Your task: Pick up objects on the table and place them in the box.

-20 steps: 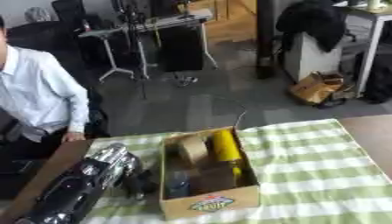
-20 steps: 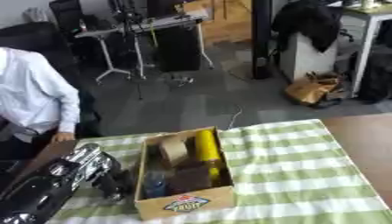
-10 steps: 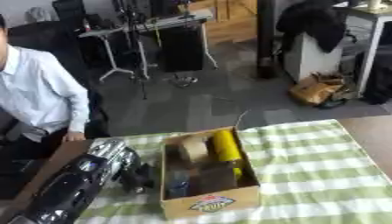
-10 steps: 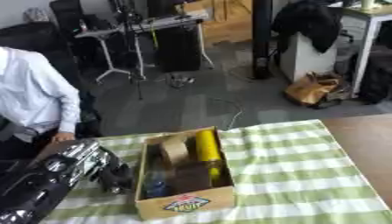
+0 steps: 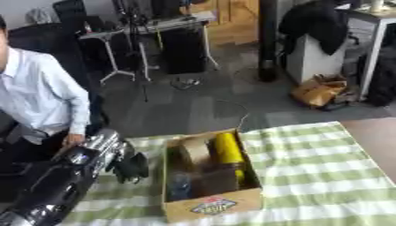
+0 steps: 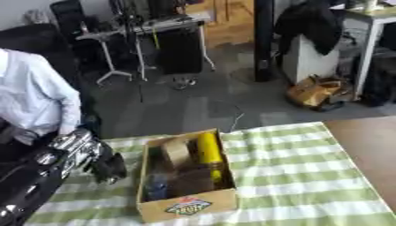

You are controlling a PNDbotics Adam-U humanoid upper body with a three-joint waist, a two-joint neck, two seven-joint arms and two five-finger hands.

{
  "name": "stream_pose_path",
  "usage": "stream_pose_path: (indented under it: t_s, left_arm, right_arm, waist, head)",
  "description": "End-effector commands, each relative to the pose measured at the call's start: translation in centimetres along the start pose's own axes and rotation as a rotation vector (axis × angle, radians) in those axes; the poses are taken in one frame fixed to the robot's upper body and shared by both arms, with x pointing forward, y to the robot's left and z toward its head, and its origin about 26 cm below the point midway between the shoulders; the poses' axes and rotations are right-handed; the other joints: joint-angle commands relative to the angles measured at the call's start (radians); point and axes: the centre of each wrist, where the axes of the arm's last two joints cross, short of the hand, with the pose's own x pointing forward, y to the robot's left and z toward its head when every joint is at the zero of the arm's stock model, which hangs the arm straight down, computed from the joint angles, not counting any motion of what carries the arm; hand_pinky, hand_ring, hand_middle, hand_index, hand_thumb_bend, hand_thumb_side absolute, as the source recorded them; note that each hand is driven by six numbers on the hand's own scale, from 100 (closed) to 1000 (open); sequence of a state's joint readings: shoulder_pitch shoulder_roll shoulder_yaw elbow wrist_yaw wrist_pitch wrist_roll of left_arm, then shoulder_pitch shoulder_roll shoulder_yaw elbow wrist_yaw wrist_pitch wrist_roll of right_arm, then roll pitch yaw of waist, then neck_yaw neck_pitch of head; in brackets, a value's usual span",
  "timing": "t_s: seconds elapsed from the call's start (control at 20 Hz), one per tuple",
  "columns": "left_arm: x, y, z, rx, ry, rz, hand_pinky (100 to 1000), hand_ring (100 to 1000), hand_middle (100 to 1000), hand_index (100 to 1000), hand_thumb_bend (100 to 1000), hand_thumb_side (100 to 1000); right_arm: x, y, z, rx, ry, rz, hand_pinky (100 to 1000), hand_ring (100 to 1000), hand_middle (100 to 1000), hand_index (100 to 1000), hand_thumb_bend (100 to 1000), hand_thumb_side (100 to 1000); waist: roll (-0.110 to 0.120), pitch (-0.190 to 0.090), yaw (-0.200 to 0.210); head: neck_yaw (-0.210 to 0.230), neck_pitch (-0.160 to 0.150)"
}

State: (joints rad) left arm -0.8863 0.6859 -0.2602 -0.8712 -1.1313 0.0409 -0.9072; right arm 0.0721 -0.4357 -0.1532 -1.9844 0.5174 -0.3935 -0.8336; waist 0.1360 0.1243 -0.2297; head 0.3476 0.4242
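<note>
An office floor with stands, a dark cabinet and bags lies beyond the surface (image 5: 325, 167), which is covered by a green and white striped cloth. The robot's left hand (image 5: 130, 167) hangs just left of the box (image 5: 210, 207), low over the cloth; its dark fingers look curled downward, but whether they pinch anything I cannot tell, as nothing shows between them. The right hand is not in view. The cardboard box stands at the middle of the surface and already holds a yellow cylinder (image 5: 229, 152) along its right side, a brown packet (image 5: 193, 152) at its front and a bluish item (image 5: 178, 187) toward its front left. No loose object shows on the cloth, so the task seems close to finished; the next move calls for checking the hidden left edge for anything remaining.
</note>
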Motion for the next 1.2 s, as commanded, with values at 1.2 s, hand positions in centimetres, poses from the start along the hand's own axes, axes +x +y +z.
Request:
stream_pose_path:
  t_s: [1.2]
  left_arm:
    - [7.0,10.6,7.9,0.331,-0.122,-0.171,332,421,372,558,258,689]
  right_arm:
    - [0.1,-0.4,-1.1,-0.045,-0.071,-0.075,912,1000,909,886,100,1000]
  waist:
    - [0.006,-0.038,-0.001]
  head:
    - [0.013,0.016]
